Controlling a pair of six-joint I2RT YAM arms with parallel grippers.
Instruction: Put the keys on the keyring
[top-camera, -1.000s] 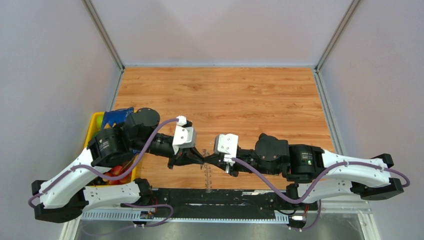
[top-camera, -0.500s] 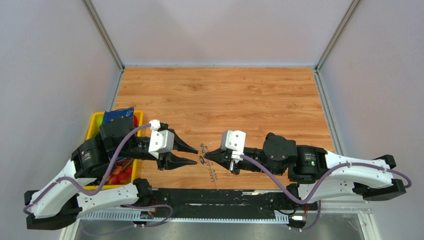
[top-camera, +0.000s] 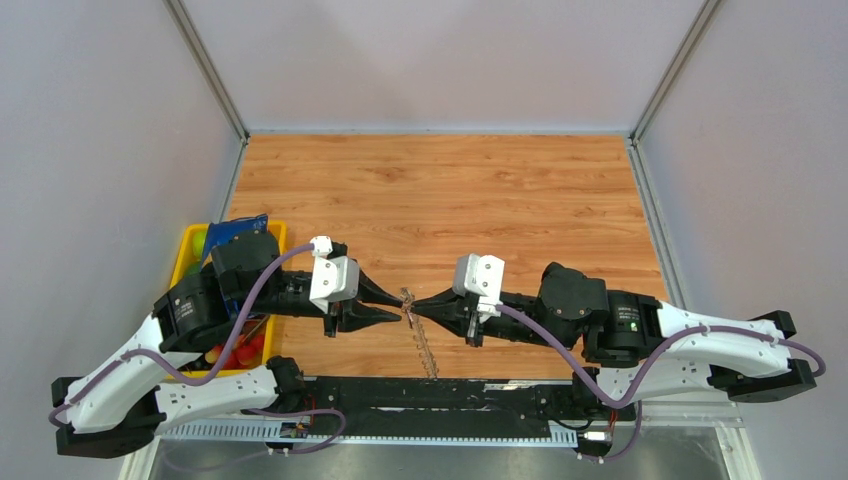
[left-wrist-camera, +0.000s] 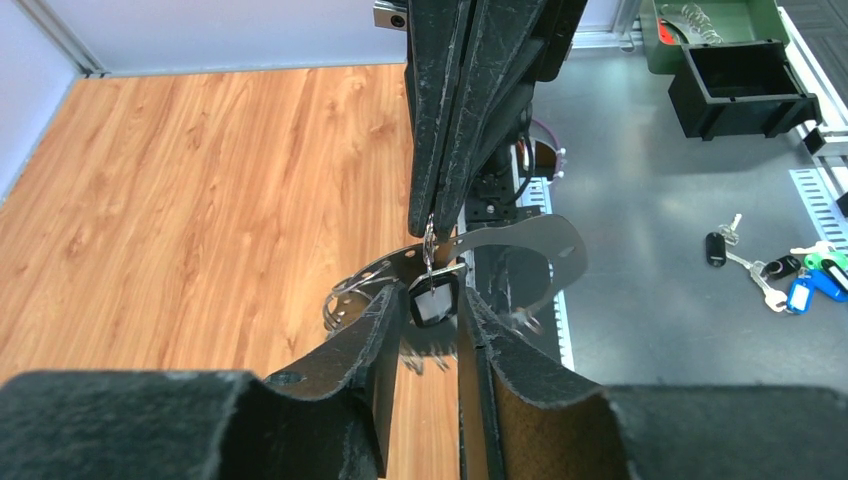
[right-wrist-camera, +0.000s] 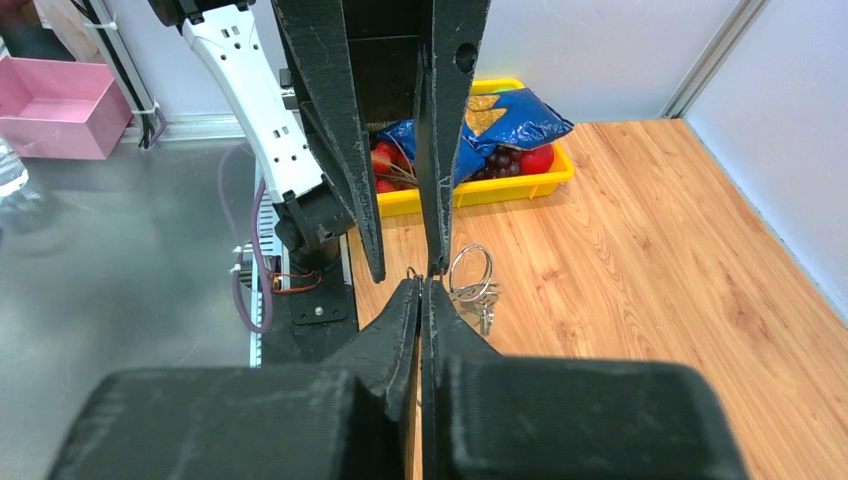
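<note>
Left gripper (left-wrist-camera: 432, 305) jaws stand apart; right gripper (left-wrist-camera: 432, 215) is clamped shut on the large thin grey metal hoop (left-wrist-camera: 530, 228), frame centre. Risk: an off-centre squeeze could twist the tiny black-headed, silver-bladed key (left-wrist-camera: 435, 302) or swing the hoop, spoiling threading. Key hangs between the left fingertips, just below the right tips; contact unclear.

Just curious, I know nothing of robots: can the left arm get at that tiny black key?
Probably yes: the key hangs right between the left end effector's open fingers, nothing blocking.
</note>
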